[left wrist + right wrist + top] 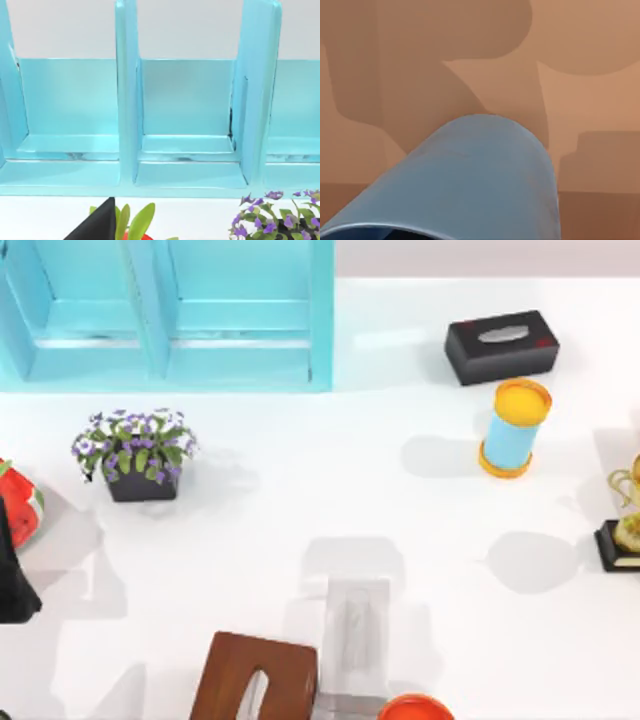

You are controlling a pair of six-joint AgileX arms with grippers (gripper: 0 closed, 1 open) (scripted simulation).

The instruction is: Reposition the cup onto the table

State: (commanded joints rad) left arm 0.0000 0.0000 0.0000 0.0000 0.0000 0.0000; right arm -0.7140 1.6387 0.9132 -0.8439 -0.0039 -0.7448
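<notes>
1. Cup [470,175] close up under the right arm's wrist camera: plain medium blue, rim and dark opening nearest the lens, wall running away from it. Long axis therefore roughly along that camera's line of sight, not across it.
2. Behind the cup, a brown-orange surface [420,60] crossed by soft shadows, not the white of the table [330,490]. Judged from that: cup not yet set down on the tabletop. Place of the cup relative to the flower pot [138,455]: cannot tell.
3. Nearer arm, as a judgement: the right one, by a wide margin, with the cup hard against its camera. Probably carried or about to be gripped. Grip state of either arm: cannot tell.
4. Left arm [12,585] parked as a dark mass at the top view's left edge, just left of the flower pot and a little nearer the front. A black wedge [95,227] low in the left wrist view, looking toward the turquoise cabinet [240,330] behind the flower pot.
5. Coming move, judged: bring the cup over bare white table right of the flower pot, turn its long axis upright with the base down, and lower it well apart from the light-blue cylinder [512,430] far to the pot's right.
6. Division of evidence: right wrist view for the cup's attitude and its backdrop; top view for the table layout and free landing room around the flower pot; left wrist view for the cabinet's open compartments and the pot's purple blooms.
</notes>
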